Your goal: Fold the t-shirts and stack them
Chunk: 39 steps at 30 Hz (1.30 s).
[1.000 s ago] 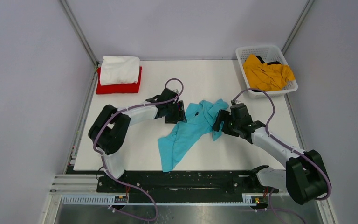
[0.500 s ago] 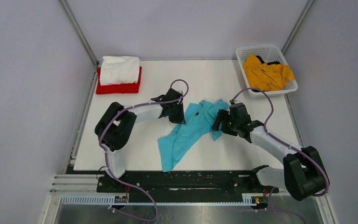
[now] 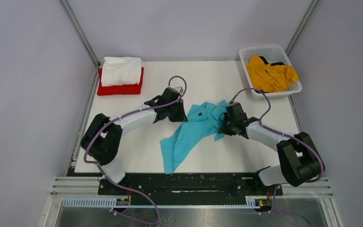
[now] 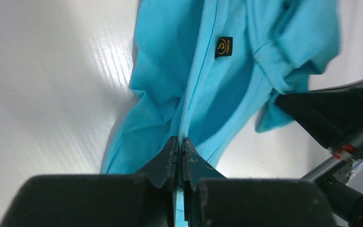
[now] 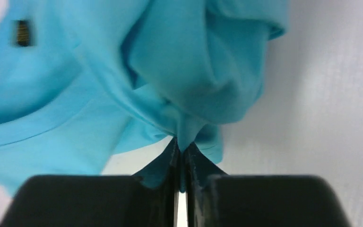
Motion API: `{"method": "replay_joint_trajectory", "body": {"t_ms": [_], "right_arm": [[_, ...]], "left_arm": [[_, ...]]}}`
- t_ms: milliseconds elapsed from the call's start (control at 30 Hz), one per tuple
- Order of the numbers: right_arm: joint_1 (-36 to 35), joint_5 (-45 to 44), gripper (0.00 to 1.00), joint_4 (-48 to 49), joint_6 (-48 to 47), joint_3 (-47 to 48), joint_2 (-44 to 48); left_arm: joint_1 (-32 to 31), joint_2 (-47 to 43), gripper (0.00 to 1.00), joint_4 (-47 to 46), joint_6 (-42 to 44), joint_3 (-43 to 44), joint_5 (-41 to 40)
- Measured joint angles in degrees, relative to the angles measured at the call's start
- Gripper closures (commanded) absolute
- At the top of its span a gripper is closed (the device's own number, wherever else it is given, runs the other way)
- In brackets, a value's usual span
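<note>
1. Pinching a seam of the turquoise t-shirt (image 4: 217,90), the left end effector (image 4: 179,142) is pressed together on it.
2. The right end effector (image 5: 180,144) clamps a bunched fold.
3. The shirt lies crumpled on the tabletop (image 3: 217,80).

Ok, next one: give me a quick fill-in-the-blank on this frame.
The left gripper and right gripper are both ____ on the turquoise shirt.
The white shirt lies on the red shirt at the far-____ corner.
The mustard shirt lies in the basket at the far-____ corner.
Missing: shut; left; right.
</note>
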<state>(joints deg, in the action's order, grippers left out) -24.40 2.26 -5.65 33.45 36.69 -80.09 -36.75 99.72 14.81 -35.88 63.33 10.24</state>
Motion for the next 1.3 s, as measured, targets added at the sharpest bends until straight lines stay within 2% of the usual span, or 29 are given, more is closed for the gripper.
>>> {"method": "replay_joint_trajectory", "body": {"t_ms": [33,233,367,533,700,800,967,1167,1300], "right_arm": [[0.0,-1.62,0.99,-0.24,0.33,0.26,-0.55],[0.0,-10.51,1.0,-6.58,0.9,0.72,3.23],[0.02,-18.1,1.0,-15.13,-0.59,3.63,15.39],[0.04,-25.75,1.0,-22.62,-4.96,13.64,32.63],[-0.11,-26.08,1.0,-26.77,-9.55,23.26,45.53],[-0.57,-22.51,1.0,-29.09,-11.15,29.53,49.68],[-0.76,-13.0,1.0,-32.98,-13.7,41.44,50.88],[-0.61,-1.31,1.0,-37.07,-15.96,57.59,49.0],[-0.48,2.51,1.0,-38.51,-17.18,65.72,46.84]], "left_arm": [[0.0,-1.95,1.0,-0.07,0.02,-0.55,-0.59],[-0.22,-14.78,1.0,1.79,0.81,-1.92,-9.25],[-0.22,-25.94,1.0,4.96,2.08,-1.92,-17.73],[-0.22,-43.25,1.0,9.25,4.81,-0.26,-27.8],[-0.57,-58.07,1.0,11.74,7.32,6.45,-33.38],[-1.07,-62.99,1.0,13.16,8.04,11.02,-33.29],[-1.29,-66.75,1.0,16.04,8.94,17.62,-28.72],[-1.2,-65.2,1.0,18.84,10.62,29.99,-18.08],[-1.09,-62.23,1.0,19.96,11.76,39.17,-12.57]]}}
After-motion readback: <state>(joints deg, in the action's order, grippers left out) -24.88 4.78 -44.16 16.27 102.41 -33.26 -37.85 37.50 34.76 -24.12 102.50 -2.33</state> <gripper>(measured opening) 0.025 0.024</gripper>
